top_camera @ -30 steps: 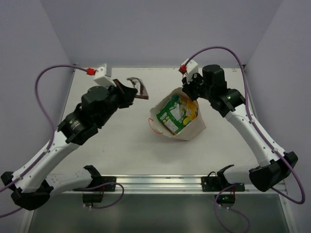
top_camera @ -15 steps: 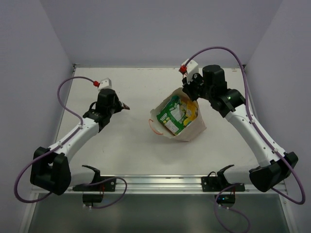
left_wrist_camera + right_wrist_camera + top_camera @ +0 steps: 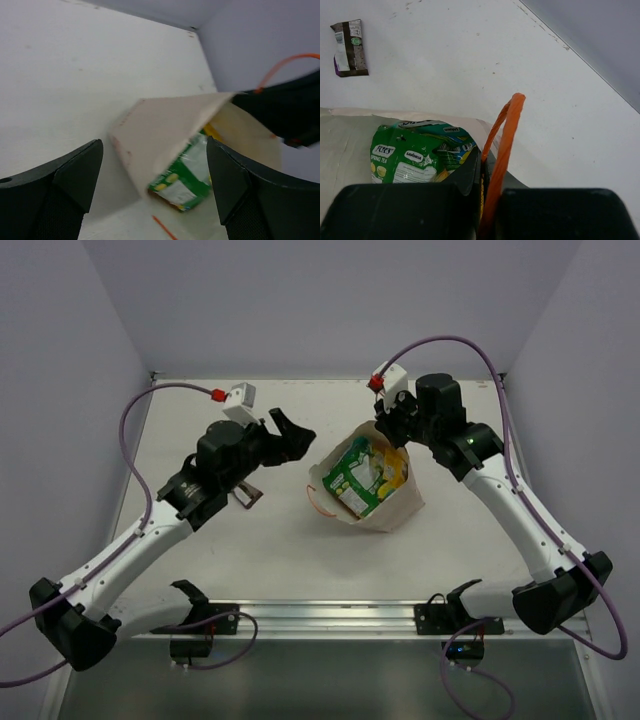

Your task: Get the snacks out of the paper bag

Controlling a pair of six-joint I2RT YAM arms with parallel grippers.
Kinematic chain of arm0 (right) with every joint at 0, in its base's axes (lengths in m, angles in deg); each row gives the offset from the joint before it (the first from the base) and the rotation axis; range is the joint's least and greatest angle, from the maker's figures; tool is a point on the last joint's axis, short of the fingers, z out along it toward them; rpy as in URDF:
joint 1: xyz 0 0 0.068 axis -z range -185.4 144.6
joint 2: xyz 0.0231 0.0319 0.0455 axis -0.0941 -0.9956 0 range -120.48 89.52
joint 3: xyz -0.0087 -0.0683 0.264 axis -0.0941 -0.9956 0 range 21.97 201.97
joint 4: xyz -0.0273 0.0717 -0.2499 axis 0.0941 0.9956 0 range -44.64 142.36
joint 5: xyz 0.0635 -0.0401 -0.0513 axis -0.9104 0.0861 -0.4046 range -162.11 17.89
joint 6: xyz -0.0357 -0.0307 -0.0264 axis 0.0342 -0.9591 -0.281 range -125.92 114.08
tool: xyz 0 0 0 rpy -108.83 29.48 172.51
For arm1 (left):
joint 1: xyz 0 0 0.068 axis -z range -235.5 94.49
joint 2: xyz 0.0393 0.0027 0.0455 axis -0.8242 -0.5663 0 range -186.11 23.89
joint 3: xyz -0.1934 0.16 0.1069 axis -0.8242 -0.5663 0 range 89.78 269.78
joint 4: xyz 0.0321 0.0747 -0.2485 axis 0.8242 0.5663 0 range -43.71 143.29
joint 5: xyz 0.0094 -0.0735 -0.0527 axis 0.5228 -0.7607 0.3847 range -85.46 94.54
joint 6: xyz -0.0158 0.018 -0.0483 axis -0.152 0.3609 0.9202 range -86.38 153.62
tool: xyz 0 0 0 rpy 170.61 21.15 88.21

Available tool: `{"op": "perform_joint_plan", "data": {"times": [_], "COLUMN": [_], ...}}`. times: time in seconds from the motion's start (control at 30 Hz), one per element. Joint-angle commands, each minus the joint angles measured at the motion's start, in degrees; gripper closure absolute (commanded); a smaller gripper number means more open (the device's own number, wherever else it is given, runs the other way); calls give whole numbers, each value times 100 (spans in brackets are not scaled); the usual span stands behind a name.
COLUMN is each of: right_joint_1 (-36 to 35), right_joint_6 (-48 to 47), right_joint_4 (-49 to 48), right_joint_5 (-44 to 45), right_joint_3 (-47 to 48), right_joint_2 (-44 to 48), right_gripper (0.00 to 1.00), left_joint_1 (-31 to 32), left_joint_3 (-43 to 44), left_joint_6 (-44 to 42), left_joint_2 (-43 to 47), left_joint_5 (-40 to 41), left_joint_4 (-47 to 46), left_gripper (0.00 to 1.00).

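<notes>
We see the paper bag point(image 3: 392, 508) lying tipped on the right half of the table point(image 3: 270, 550), its mouth turned up toward the left. A green-white pouch point(image 3: 350, 478) fills most of that opening, with a yellow packet point(image 3: 395, 470) just behind it. The bag's wall hides anything deeper inside. One red-orange handle point(image 3: 318, 502) loops out onto the table at the bag's near left corner. The other handle point(image 3: 502, 135) rises at the far rim, and there the right gripper point(image 3: 388, 428) has its fingers pressed together on the handle and the bag's edge. In its wrist view those fingers block the lower part of the bag from us. Just left of the bag's mouth the left gripper point(image 3: 288, 432) hangs above the table with its fingers spread wide. Nothing sits between them, and they frame the bag's near wall without touching it. Further left a dark brown bar point(image 3: 248, 496) lies flat on the table, well apart from the bag. From above the left arm point(image 3: 190, 502) covers part of it, though the right wrist view shows it whole. A purple cable point(image 3: 450, 340) arcs over the right arm.
</notes>
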Motion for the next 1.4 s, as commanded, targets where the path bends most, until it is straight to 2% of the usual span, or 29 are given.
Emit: {"op": "perform_joint_plan", "data": {"times": [0.0, 0.1, 0.3, 0.63, 0.83, 0.93, 1.1, 1.37], "right_joint_1": [-20, -20, -29, -38, -38, -38, -29, -38], "right_joint_6": [57, 57, 74, 118, 153, 153, 153, 189], "right_joint_4": [-777, -759, -733, -812, -882, -873, -891, -891], "right_joint_5": [-89, -72, -54, -45, -45, -1, -19, -19], "right_joint_3": [458, 466, 563, 431, 308, 291, 256, 211], "right_joint_2": [212, 247, 256, 335, 405, 440, 493, 458], "right_gripper": [100, 100, 100, 100, 100, 100, 100, 100], "left_joint_1": [1005, 1927, 2536, 2695, 2695, 2695, 2695, 2695], "left_joint_3": [648, 1235, 1659, 2002, 2222, 2108, 1187, 1545], "left_joint_6": [789, 1036, 1456, 1704, 1774, 1897, 2345, 2266], "left_joint_2": [-33, -516, -1492, -2582, -2899, -2839, -2241, -2662], "left_joint_5": [69, 228, 263, 140, 438, 570, 992, 1019], "left_joint_4": [336, 406, 398, 108, -147, -208, -928, -911], "left_gripper": [11, 17, 26, 44, 48, 48, 44, 47]}}
